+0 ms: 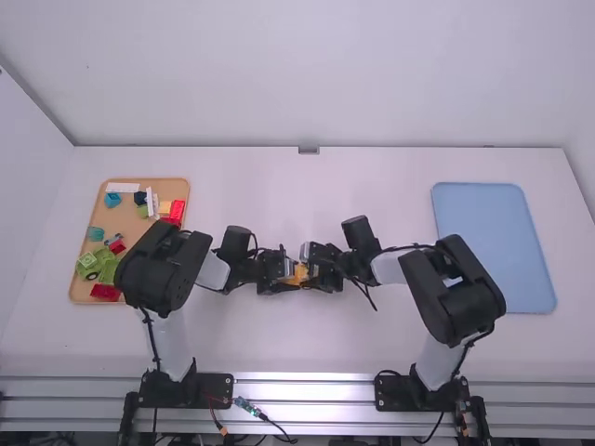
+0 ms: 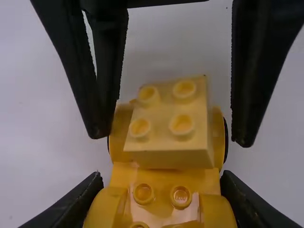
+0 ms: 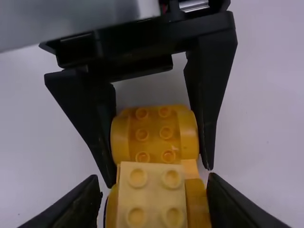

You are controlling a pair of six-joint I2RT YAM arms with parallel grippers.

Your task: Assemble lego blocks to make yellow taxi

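Yellow block assembly (image 2: 164,175) snug in left claw (image 1: 291,278)

the black left gripper (image 1: 286,278) grips a rounded yellow plastic toy car body (image 2: 161,180) between its fingers. on the body's far end sits a pale yellow plastic block (image 2: 162,122) with four round studs — and the black right gripper (image 1: 310,275) has its fingers spread, one to either side of the block, apart from it — over a smooth white table (image 2: 38,156).
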